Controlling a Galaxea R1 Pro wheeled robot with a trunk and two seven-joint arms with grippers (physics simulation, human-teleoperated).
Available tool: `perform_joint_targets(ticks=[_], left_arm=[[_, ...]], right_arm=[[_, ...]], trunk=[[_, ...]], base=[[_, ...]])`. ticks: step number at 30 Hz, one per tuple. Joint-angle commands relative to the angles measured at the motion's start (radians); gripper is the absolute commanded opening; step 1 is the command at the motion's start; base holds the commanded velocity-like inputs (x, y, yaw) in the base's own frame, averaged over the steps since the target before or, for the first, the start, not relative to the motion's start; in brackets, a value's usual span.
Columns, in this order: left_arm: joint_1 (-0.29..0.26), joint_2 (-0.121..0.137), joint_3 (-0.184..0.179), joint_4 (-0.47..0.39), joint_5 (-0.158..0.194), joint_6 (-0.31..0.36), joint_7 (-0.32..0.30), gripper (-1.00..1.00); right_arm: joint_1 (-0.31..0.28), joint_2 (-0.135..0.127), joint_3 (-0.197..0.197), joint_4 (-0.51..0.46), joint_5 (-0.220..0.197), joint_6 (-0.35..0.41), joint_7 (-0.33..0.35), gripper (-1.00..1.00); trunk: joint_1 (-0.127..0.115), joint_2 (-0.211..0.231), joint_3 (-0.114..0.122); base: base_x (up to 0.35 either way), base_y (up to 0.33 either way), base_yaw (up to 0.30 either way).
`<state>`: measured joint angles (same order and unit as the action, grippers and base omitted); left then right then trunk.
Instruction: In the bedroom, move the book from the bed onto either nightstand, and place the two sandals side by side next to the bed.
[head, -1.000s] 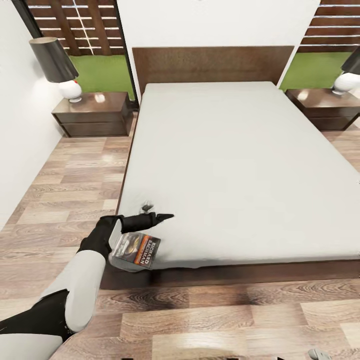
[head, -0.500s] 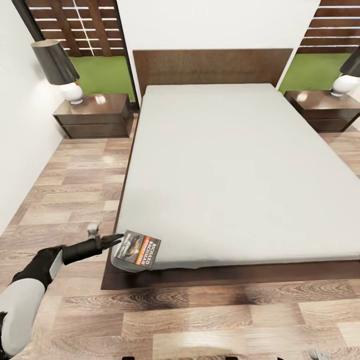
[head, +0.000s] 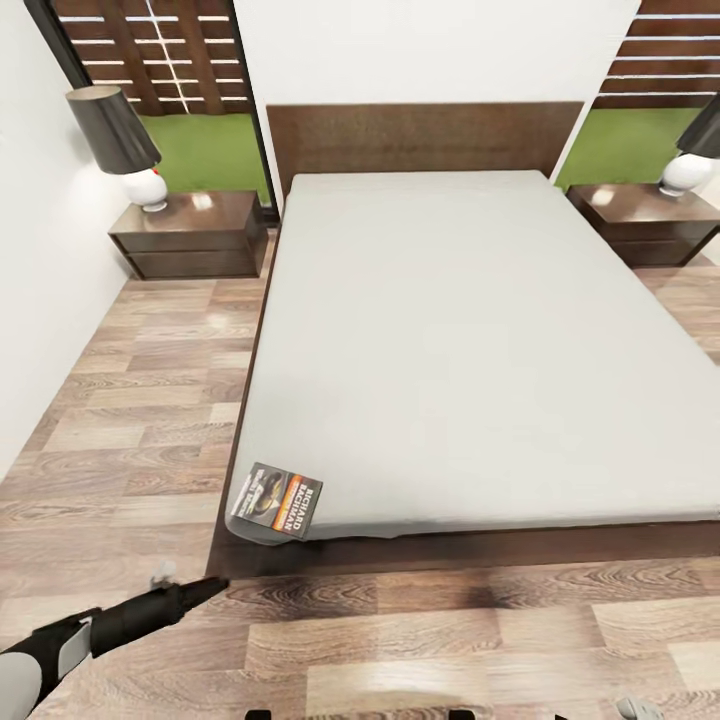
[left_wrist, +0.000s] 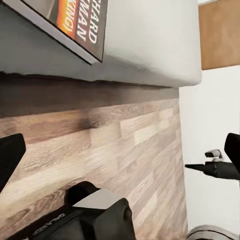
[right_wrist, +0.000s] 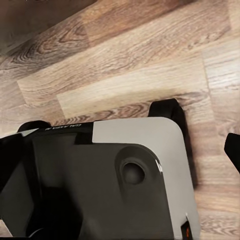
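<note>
The book (head: 274, 502) lay flat on the near left corner of the bed (head: 470, 330), its edge overhanging the grey mattress; in the left wrist view the book (left_wrist: 70, 22) showed white lettering above the dark frame. The left tool (head: 205, 588) hung low over the wood-plank floor (head: 140, 400), just in front of that corner, apart from the book and holding nothing. Its fingers stood wide apart. A nightstand (head: 190, 235) with a black-shaded lamp (head: 125, 140) stood at the bed's left, another nightstand (head: 650, 222) at its right. The right wrist view looked down on the robot base (right_wrist: 110, 180) over floorboards; the right tool's opening could not be judged.
</note>
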<state>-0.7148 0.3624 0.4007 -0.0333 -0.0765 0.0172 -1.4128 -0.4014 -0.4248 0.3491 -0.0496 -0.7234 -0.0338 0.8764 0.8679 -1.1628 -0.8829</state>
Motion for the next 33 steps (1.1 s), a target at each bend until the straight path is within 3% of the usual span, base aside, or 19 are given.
perform_joint_targets(ticks=[1,4,6,8,12,16,23,33], left_arm=[[0.009,0.002,0.015,0.003,-0.008,-0.005,-0.001,1.00],[0.050,0.009,0.014,0.010,-0.008,-0.025,0.031,1.00],[0.077,0.007,0.012,0.013,-0.008,-0.050,0.106,1.00],[0.082,0.000,0.012,0.013,-0.008,-0.059,0.139,1.00],[0.087,-0.030,0.012,0.015,-0.008,-0.068,0.236,1.00],[0.089,-0.076,0.012,0.015,-0.007,-0.069,0.339,1.00],[0.090,-0.105,0.012,0.015,-0.005,-0.069,0.397,1.00],[0.091,-0.116,0.012,0.015,-0.005,-0.069,0.435,1.00]], right_arm=[[0.000,0.000,0.008,0.001,-0.007,-0.004,0.002,1.00],[0.000,0.000,0.008,0.001,-0.007,-0.004,0.003,1.00],[0.000,0.000,0.008,0.001,-0.007,-0.004,0.003,1.00],[0.000,-0.001,0.008,0.001,-0.007,-0.005,0.003,1.00],[0.000,0.000,0.008,0.001,-0.006,-0.005,0.002,1.00],[0.000,0.000,0.008,0.001,-0.006,-0.005,0.002,1.00],[0.000,0.000,0.008,0.001,-0.005,-0.005,0.001,1.00],[0.000,0.001,0.008,0.001,-0.002,-0.006,-0.003,1.00]], trunk=[[-0.004,0.007,0.003],[-0.015,0.028,0.012],[-0.023,0.042,0.018],[-0.031,0.056,0.025],[-0.046,0.084,0.037],[-0.061,0.112,0.050],[-0.088,0.161,0.072],[-0.127,0.231,0.103]], base=[[0.000,0.000,0.000],[0.000,0.000,0.000],[0.000,0.000,0.000],[0.000,0.000,0.000],[0.000,0.000,0.000],[0.000,0.000,0.000],[0.000,0.000,0.000],[0.000,0.000,0.000]])
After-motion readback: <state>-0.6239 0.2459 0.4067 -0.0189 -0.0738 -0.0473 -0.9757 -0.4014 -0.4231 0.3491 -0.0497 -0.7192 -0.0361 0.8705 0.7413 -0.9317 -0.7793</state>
